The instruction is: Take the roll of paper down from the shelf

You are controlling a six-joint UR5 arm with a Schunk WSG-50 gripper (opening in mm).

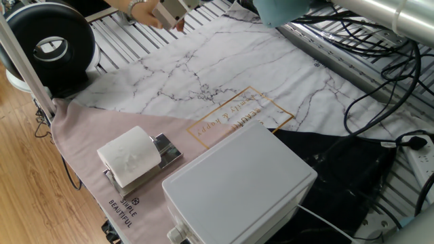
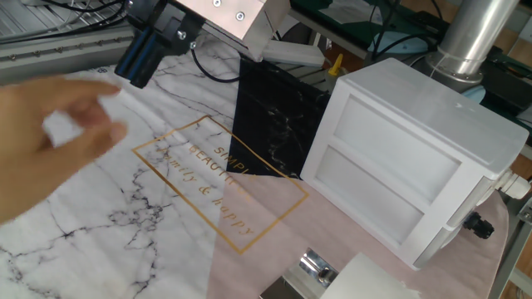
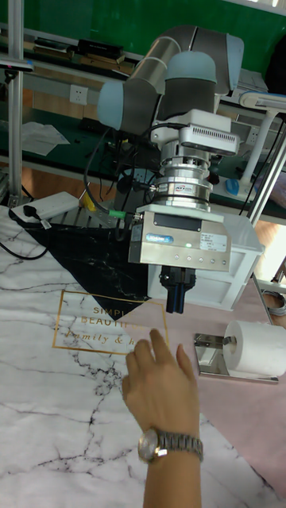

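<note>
- You're in a robotics lab: UR5 arm over a slatted aluminium table.
- Cables at 2 o'clock, power strip at 3.

person's hand raised below the claw, white box close beside the roll of paper
</note>
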